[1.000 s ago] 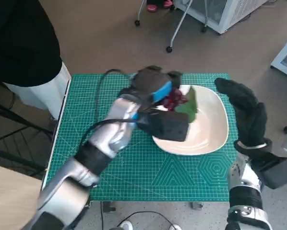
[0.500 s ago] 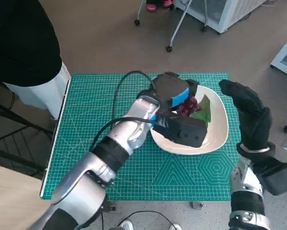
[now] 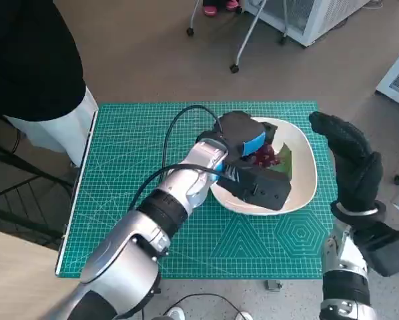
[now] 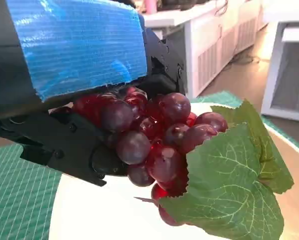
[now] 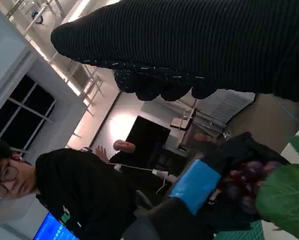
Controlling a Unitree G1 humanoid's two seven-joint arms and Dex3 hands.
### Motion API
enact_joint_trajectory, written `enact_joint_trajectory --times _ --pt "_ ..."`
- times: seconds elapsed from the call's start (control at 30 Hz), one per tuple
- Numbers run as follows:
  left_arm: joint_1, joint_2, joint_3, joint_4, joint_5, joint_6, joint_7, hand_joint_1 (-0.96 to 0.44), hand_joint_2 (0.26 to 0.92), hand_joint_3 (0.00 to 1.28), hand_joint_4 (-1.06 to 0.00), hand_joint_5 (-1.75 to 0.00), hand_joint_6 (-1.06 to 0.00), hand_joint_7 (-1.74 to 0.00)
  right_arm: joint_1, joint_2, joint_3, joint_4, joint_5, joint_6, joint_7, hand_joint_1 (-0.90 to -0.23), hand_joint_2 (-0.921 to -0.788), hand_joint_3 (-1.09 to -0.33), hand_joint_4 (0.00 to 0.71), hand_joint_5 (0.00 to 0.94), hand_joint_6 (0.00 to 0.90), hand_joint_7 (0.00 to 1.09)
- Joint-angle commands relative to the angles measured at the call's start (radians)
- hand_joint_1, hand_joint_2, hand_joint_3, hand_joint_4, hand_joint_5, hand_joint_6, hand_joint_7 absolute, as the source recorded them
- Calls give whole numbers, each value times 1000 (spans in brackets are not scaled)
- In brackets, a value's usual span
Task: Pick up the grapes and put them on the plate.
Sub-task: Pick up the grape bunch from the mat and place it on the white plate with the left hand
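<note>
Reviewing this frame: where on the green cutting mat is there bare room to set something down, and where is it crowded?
Bare patches: the green cutting mat between its far-left edge and the left forearm, and the near strip between the white plate and the front edge. Crowded: the plate's left half, where the left hand holds the red grapes with green leaf, and the right edge by the right hand.

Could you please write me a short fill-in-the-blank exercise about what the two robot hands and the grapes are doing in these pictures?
1. The grapes are held by the robot's ____ robot hand.
2. The grapes hang over the white ____.
3. The leaf attached to the grapes is ____ in colour.
4. The right robot hand, in its black glove, holds ____.

Missing words: left; plate; green; nothing
</note>
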Motion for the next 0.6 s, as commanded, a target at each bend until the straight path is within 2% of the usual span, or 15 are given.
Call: enact_joint_trajectory --times 0.03,0.2,0.23,0.27,0.37,0.4,0.5,0.57,0.6 --pt "-23 -20 6 30 -19 -3 5 3 921 286 -405 -1498 -424 -1351 25 -3 9 3 -12 16 -11 -433 -921 -612 214 0 192 0" --pt "-12 -32 7 56 -30 -3 5 2 921 350 -335 -1532 -341 -1480 23 -4 13 10 -8 16 -10 -433 -921 -615 212 0 189 0" --pt "-8 -35 11 60 -36 -4 4 20 915 371 -326 -1546 -319 -1461 23 -4 14 12 -7 16 -9 -434 -921 -616 212 0 189 0" --pt "-5 -38 16 64 -44 -6 1 64 894 414 -328 -1564 -306 -1357 22 -4 15 13 -5 15 -8 -437 -921 -616 211 0 188 0" --pt "5 -44 36 73 -73 -14 -9 263 780 585 -391 -1595 -332 -724 23 -3 16 11 -3 14 -8 -442 -921 -615 211 0 187 0" --pt "9 -45 42 75 -82 -19 -12 300 760 604 -413 -1587 -343 -567 24 -2 17 10 -3 13 -8 -444 -921 -615 210 0 187 0" --pt "19 -46 52 81 -99 -30 -13 305 819 445 -449 -1498 -348 -328 27 -1 19 7 -4 12 -9 -449 -921 -615 210 0 187 0" --pt "22 -46 47 86 -99 -32 -11 137 864 292 -414 -1344 -349 -247 27 -1 20 7 -5 11 -11 -452 -921 -614 210 0 187 0" --pt "21 -47 43 89 -96 -30 -13 9 875 235 -386 -1208 -349 -221 27 -1 20 8 -6 10 -11 -453 -921 -614 210 0 187 0"
